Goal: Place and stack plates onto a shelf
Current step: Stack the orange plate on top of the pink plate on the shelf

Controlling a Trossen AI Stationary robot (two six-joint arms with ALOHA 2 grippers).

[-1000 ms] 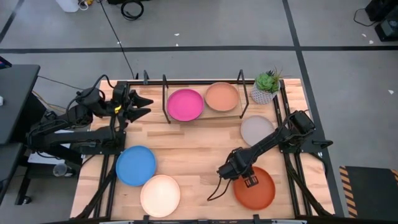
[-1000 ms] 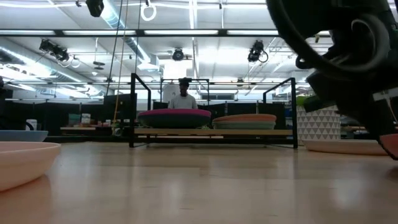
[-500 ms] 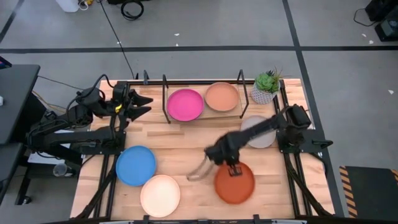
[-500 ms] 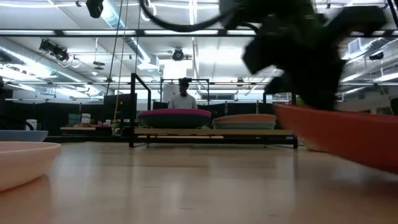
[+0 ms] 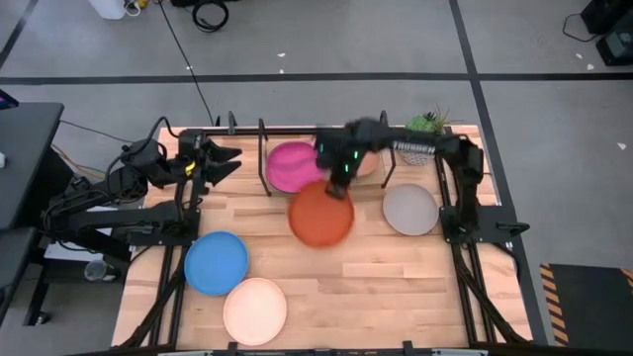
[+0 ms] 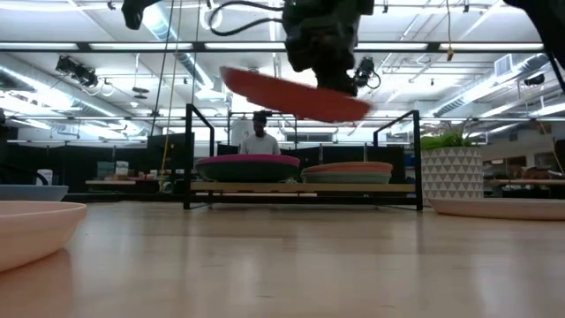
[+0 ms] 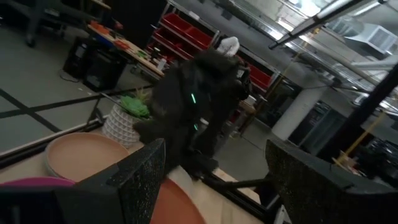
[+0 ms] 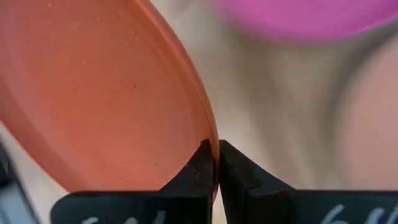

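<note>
Right gripper (image 5: 339, 176) reaching across from the table's right, pinching the orange plate (image 5: 321, 214) by its rim, plate hanging tilted, seemingly just before the shelf (image 5: 368, 178), left gripper (image 5: 226, 164) waiting open.

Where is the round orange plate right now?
The round orange plate hangs in the air just in front of the shelf, near the magenta plate, pinched at its rim by the right end effector.

Orange plate (image 5: 321, 215) tilted midair before shelf (image 5: 297, 190) with magenta plate (image 5: 294, 165).

Overhead and table-level views share the shelf (image 5: 323, 178); wrist cameras sit close.
</note>
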